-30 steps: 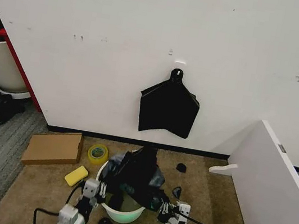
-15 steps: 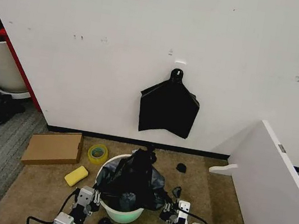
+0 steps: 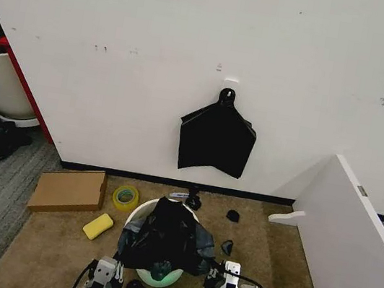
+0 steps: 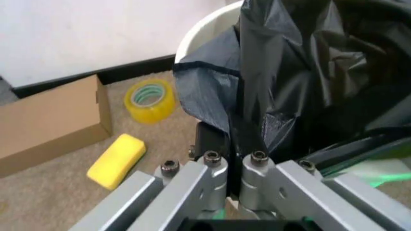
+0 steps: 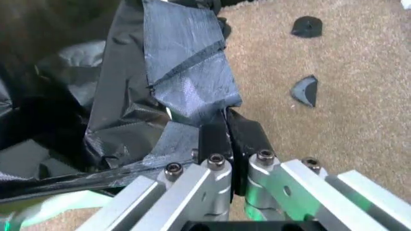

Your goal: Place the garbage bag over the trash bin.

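Carpet [image 3: 281, 275] beneath a white wall [image 3: 122, 31], garbage bag [image 3: 166, 238] draped over the trash bin [image 3: 139, 212]. Left gripper [image 4: 232, 144] with jaws clamped together on the bag's near-left edge, right gripper [image 5: 230, 132] pinching the opposite edge. Tape roll [image 3: 125, 197], yellow sponge [image 3: 98, 225], cardboard box [image 3: 68, 189] nearby; black scraps [image 5: 304, 90] scattered beside.

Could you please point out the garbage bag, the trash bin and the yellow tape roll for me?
garbage bag [image 3: 166, 238]: head view, on the rumpled black middle draped on the bin.
trash bin [image 3: 135, 215]: head view, on the bare white rim at its far left.
yellow tape roll [image 4: 149, 99]: left wrist view, on the roll's yellow side.
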